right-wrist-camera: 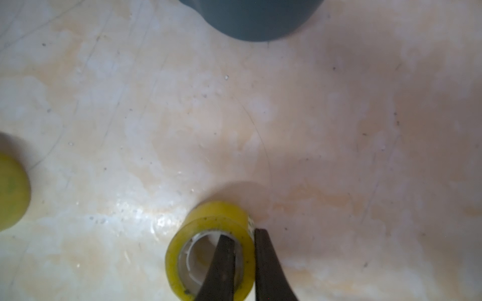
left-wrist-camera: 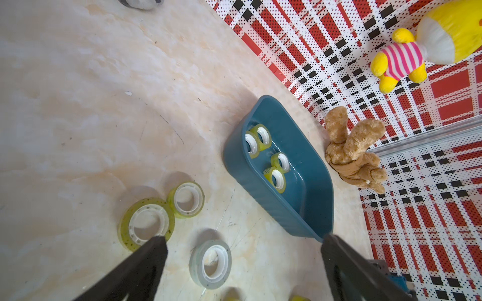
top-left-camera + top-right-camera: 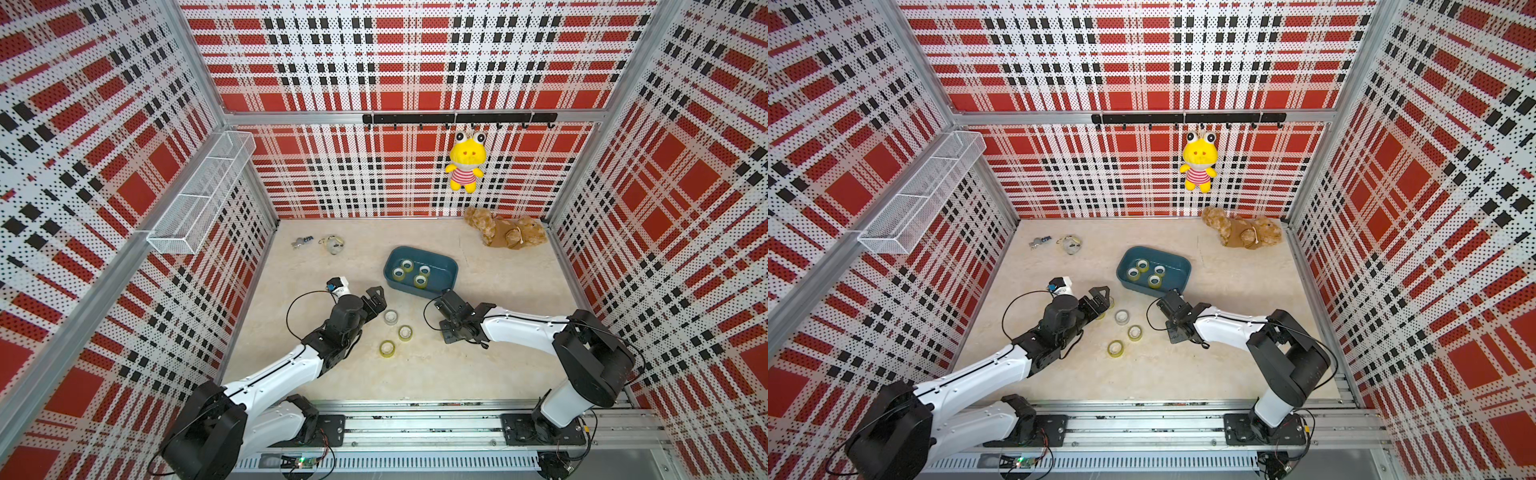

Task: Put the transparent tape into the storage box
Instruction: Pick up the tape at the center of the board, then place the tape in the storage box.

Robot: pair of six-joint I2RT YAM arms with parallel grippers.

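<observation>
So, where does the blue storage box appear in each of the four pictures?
In a top view: the storage box lies just right of centre.
In a top view: the storage box lies at the centre.
Left wrist: right of centre, running diagonally.
Right wrist: only its grey-blue wall, at the top edge.
Shared landmark: the brown plush bear near it; absent from the right wrist view.

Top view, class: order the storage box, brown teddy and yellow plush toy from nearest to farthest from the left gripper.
1. The storage box, just beyond the left gripper.
2. The brown teddy, lying in the far right corner.
3. The yellow plush toy, hanging high at the back.
</observation>
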